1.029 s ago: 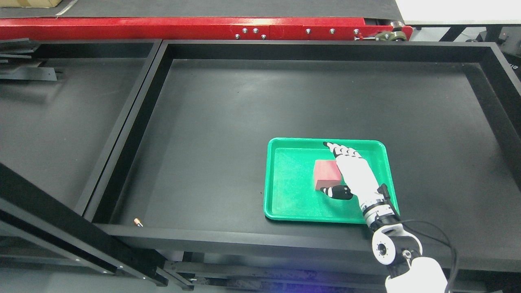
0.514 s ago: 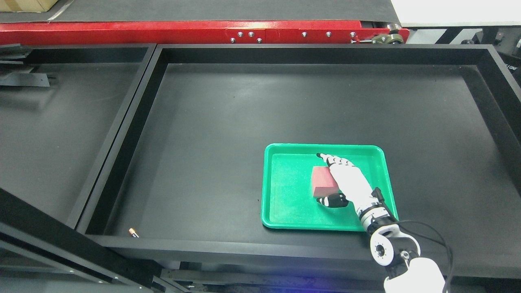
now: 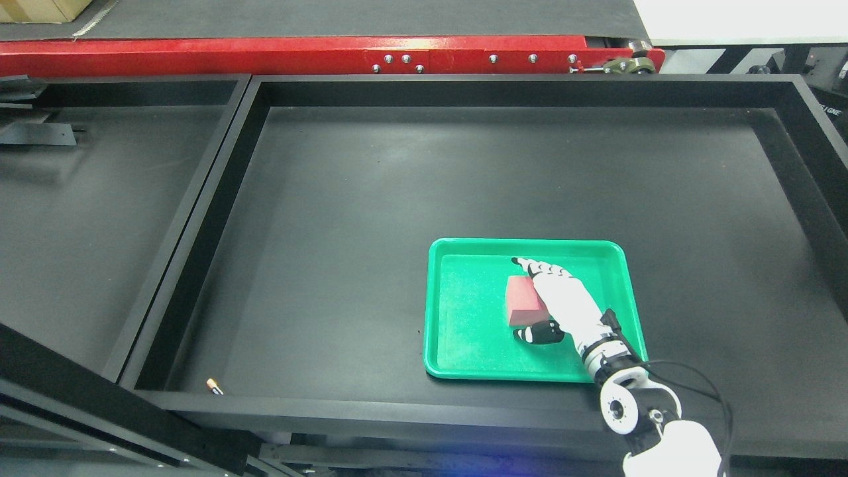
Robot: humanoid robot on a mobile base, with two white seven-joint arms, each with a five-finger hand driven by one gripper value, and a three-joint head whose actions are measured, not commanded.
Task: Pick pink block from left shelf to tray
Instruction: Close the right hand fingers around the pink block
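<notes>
A wide black surface (image 3: pixel 371 218) with a raised black rim fills most of the head view; its mat is dull and lightly scuffed. To its left, divided off by a black rail, lies a second black bay (image 3: pixel 86 218) of the same kind, with some dark metal strips (image 3: pixel 36 129) lying at its far left corner. Beyond both runs a red metal beam (image 3: pixel 298 56) studded with bolts, and behind that a grey belt-like strip. A cardboard box corner (image 3: pixel 40 8) shows at the far left, and a white panel at the far right.

A green tray (image 3: pixel 464 331) sits on the near right part of the surface. The pink block (image 3: pixel 522 299) rests inside it, about at the middle. The right robot hand (image 3: pixel 553 305), white with black fingertips, comes in from the lower right and is still open around the block, fingers along its far side and thumb at its near edge.

A small orange-tipped object (image 3: pixel 212 385) lies in the near left corner of the surface. Faint white lettering on the far right edge is too small to read.
</notes>
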